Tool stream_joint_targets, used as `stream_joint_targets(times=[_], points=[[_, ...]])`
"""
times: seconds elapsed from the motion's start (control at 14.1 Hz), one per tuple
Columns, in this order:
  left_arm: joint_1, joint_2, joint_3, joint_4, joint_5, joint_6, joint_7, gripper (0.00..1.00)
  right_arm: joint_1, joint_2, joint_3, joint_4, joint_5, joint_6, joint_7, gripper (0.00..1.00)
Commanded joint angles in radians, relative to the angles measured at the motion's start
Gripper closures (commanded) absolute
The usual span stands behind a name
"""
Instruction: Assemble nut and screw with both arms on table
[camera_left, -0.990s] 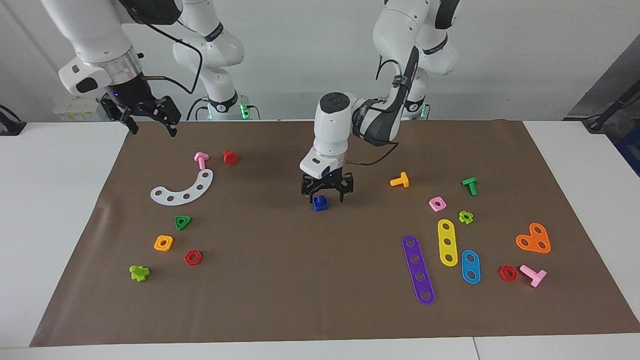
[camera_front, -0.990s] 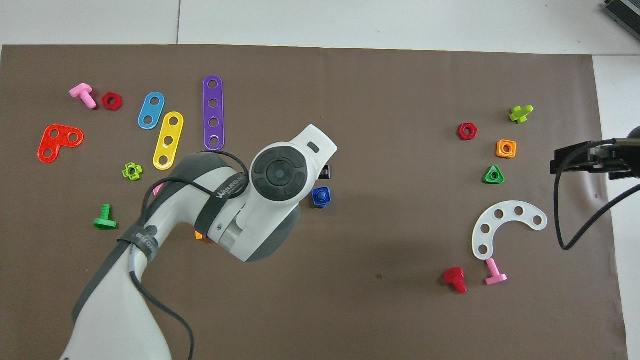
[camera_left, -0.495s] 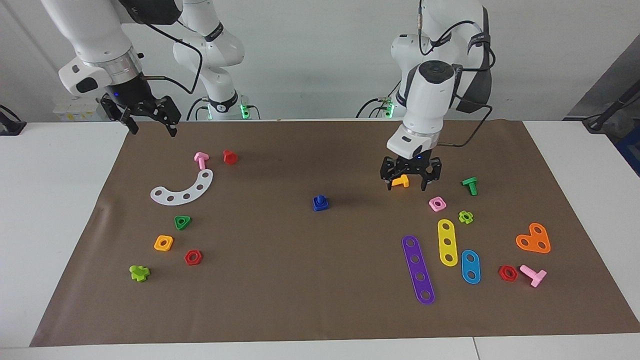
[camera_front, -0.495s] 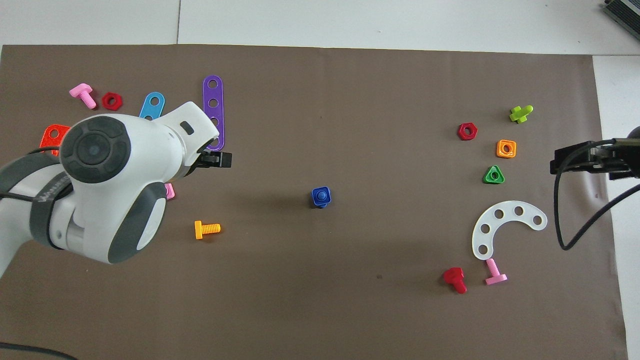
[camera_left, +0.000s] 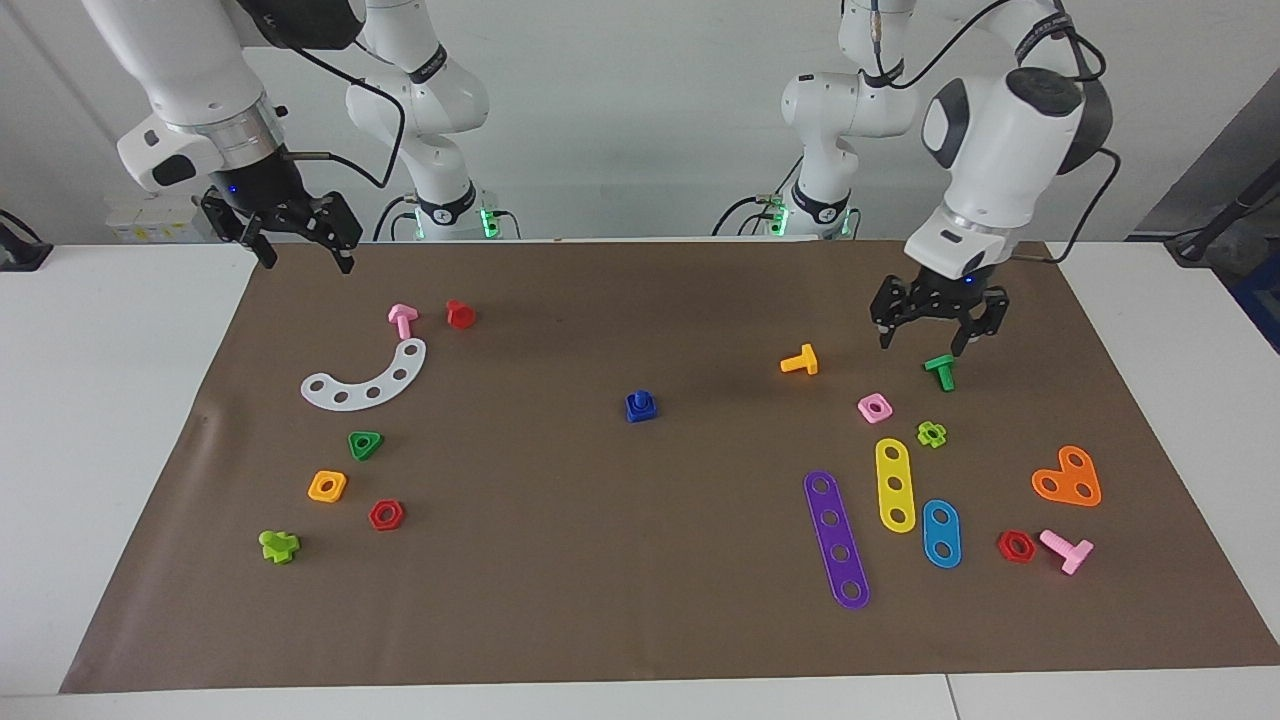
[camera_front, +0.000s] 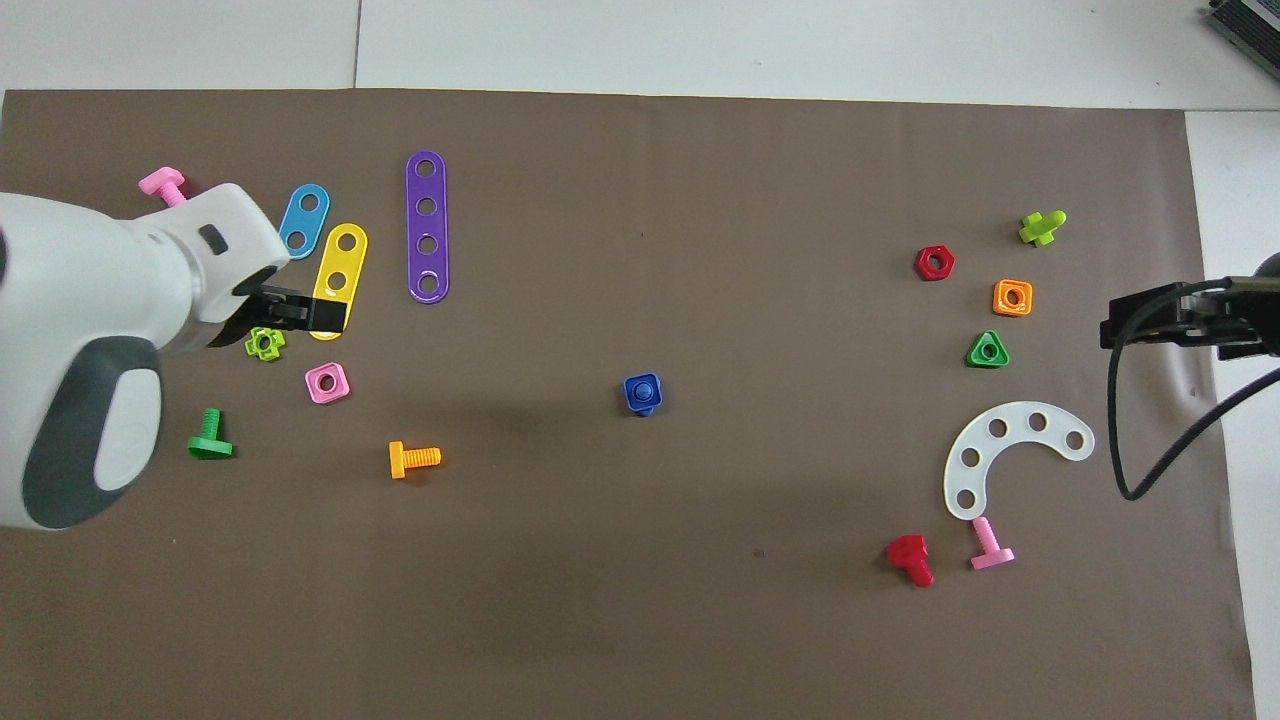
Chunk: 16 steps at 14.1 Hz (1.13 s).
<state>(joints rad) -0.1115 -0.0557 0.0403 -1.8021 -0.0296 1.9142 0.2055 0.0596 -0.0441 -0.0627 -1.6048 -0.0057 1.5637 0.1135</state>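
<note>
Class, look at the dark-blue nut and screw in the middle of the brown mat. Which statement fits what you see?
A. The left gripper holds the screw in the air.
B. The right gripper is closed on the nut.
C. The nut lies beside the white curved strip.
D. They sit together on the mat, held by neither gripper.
D: the dark-blue screw stands in the dark-blue nut on the mat, while the open left gripper and open right gripper hang elsewhere, empty.

High facing camera and steep overhead camera, half a turn apart, sharing the brown mat.
</note>
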Motion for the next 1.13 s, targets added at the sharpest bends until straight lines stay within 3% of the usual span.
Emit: stream_joint_targets(times=[0.0,0.14,0.28,0.71,1.06], points=[[0.036,0.063,-0.011,0.2,-0.01,-0.157,0.041,0.0,0.005,-0.023,-0.005,-0.023,0.004,-0.007,-0.006,0.0],[0.038,0.117,-0.011,0.332,-0.006,-0.274,0.04,0.0,0.005,-0.023,-0.005,-0.023,0.004,-0.007,-0.006,0.0],[0.039,0.128,-0.01,0.389,-0.009,-0.325,0.038,0.0,0.005,-0.023,-0.005,-0.023,0.004,-0.008,-0.006,0.0],[0.038,0.022,0.012,0.228,-0.007,-0.33,0.029,0.0,-0.007,-0.022,-0.008,-0.021,0.003,0.001,-0.061,0.0],[0.033,0.01,0.013,0.224,-0.007,-0.339,-0.119,0.0,-0.009,-0.022,-0.009,-0.021,0.003,0.002,-0.057,0.0]])
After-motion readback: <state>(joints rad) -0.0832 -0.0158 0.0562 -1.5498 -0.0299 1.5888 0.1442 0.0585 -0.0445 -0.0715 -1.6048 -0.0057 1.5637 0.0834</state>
